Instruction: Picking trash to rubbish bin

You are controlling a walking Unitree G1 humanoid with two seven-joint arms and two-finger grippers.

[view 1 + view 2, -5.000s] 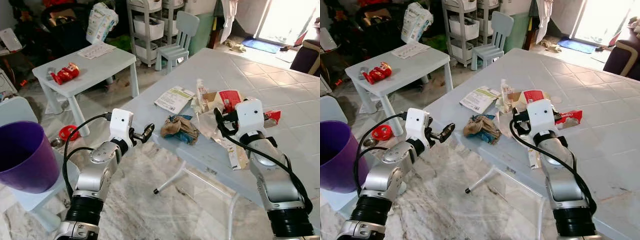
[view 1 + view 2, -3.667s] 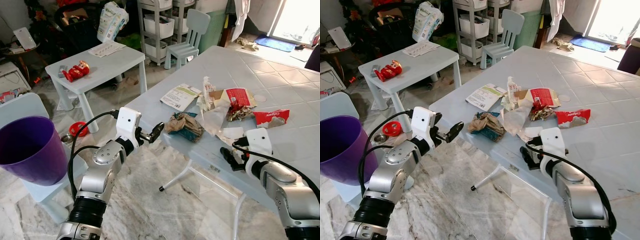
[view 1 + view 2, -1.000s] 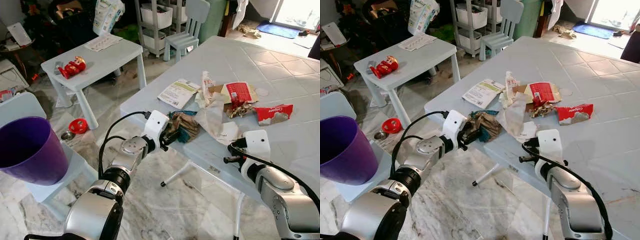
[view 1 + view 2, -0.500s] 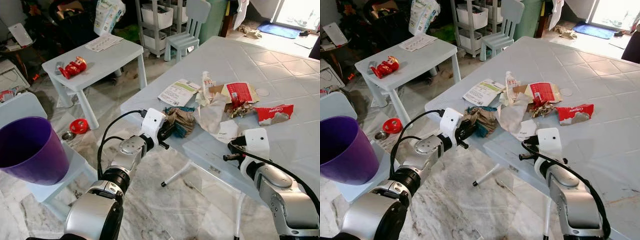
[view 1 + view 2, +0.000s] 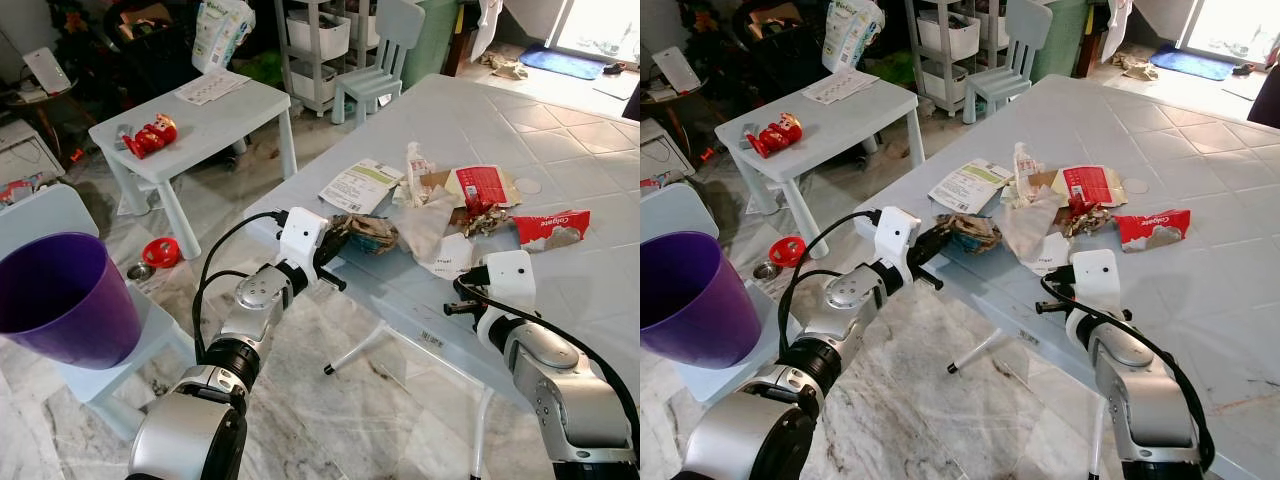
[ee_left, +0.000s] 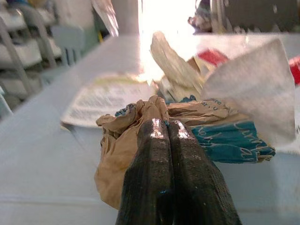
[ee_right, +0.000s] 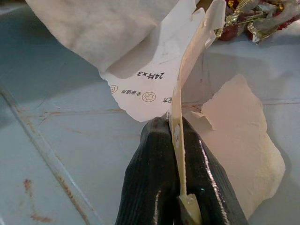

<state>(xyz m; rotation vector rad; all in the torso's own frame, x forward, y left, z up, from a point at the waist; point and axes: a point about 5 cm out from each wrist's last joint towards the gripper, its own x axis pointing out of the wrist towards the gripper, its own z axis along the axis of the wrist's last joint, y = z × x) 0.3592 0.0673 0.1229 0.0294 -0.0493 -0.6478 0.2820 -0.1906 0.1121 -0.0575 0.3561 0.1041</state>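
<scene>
At worktop (image 5: 560, 140) near edge, left end effector (image 5: 338, 236) w/ fingers pressed together, pinching crumpled brown-and-teal wrapper (image 6: 140, 126) that sits on the corner beside a printed leaflet (image 5: 355, 186). Right end effector (image 7: 174, 136) closed on a thin cream card strip (image 7: 192, 70), standing upright over white paper scraps (image 7: 154, 79). Purple bin (image 5: 60, 300) on pale blue chair, well apart to robot's left.

A small white table (image 5: 205, 120), bearing a red toy (image 5: 148, 136), and a pale chair (image 5: 384, 55) are seen beyond.
</scene>
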